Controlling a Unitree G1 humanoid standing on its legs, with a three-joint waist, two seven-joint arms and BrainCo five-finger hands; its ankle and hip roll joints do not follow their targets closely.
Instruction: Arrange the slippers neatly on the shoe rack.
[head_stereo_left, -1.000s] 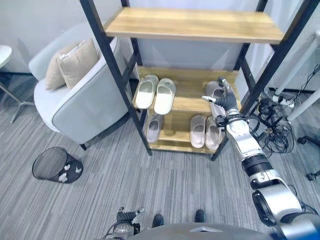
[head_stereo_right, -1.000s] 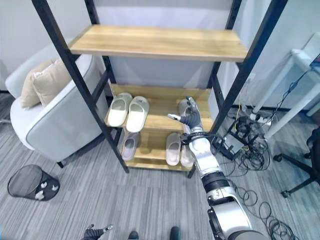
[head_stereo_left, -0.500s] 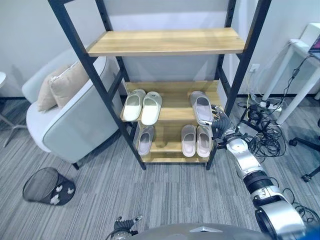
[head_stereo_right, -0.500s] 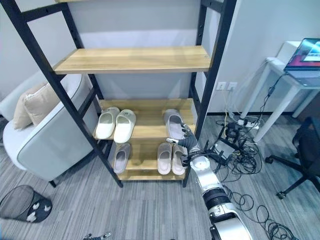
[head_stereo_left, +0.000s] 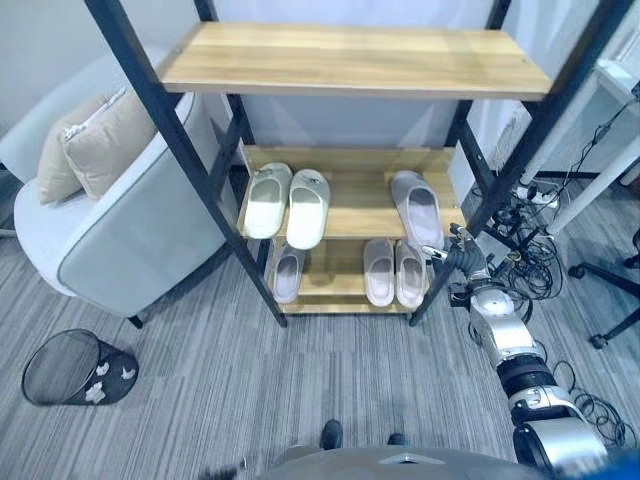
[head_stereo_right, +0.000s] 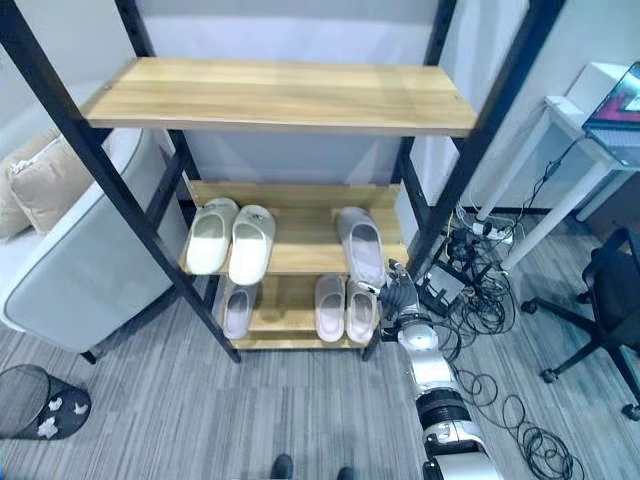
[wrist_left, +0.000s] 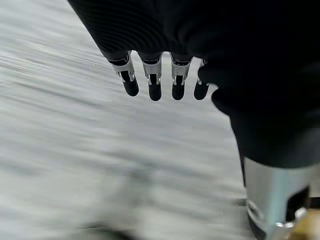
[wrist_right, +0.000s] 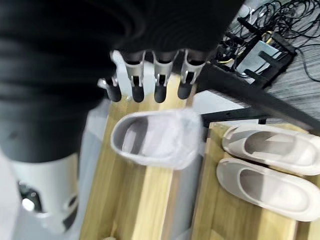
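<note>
Right robot hand (wrist_right: 150, 82) empty with fingers loosely extended, just off shoe rack (head_stereo_left: 350, 60) front right post, clear of lone grey slipper (head_stereo_left: 417, 208) on middle shelf, probably freshly set there; left robot hand (wrist_left: 160, 82) relaxed over floor.

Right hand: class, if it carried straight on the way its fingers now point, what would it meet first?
Most likely the grey slipper lying alone on the rack's middle shelf. The right hand, fingers straight, points toward it in the right wrist view; depth is unclear, so the black rack post beside it might come first.
</note>
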